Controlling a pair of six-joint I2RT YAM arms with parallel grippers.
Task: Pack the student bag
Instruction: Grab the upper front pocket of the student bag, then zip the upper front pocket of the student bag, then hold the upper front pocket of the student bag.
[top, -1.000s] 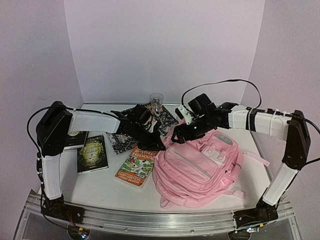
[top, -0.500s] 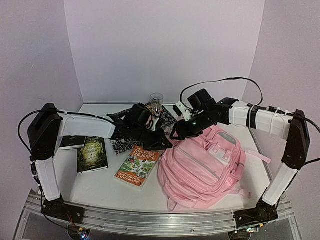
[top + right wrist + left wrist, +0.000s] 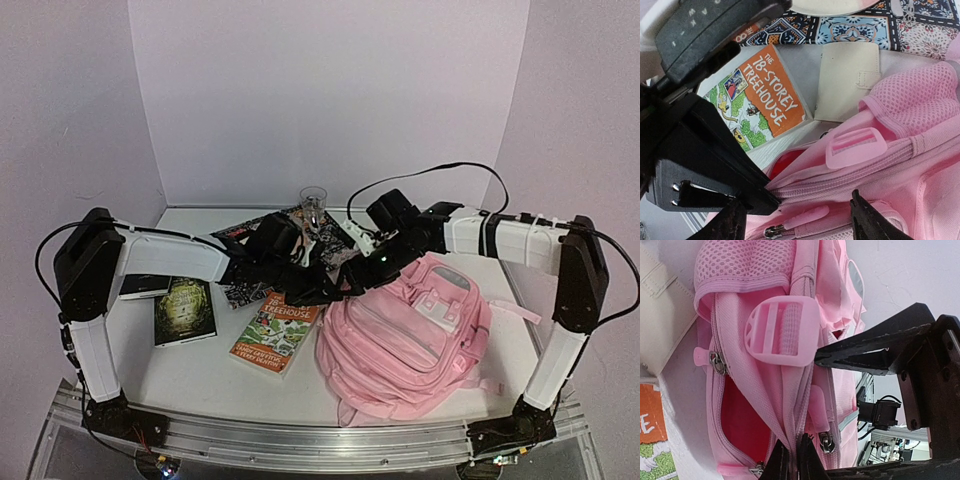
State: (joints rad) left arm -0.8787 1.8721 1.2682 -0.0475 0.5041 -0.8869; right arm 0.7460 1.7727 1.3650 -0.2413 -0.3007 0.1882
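Observation:
The student bag [image 3: 410,335] is a pink backpack lying on the table's right half. Its top zip is partly open and shows a red lining [image 3: 740,425]. My left gripper [image 3: 335,290] is shut on the bag's zip edge [image 3: 791,445], at the top left of the bag. My right gripper [image 3: 365,272] is open just beside it, its fingers [image 3: 732,222] spread over the bag's top seam and a pink zip pull [image 3: 807,217]. A pink strap buckle [image 3: 856,147] lies between the two grippers.
An orange "78-Storey Treehouse" book [image 3: 278,328] lies left of the bag. A cream wallet [image 3: 847,80] is beside the bag's top. A dark green book [image 3: 185,308], patterned books [image 3: 300,235] and a glass [image 3: 313,203] lie further back and left.
My left gripper has moved right onto the bag's top edge. The bag has shifted a little to the right. My right gripper has come lower, next to the left one.

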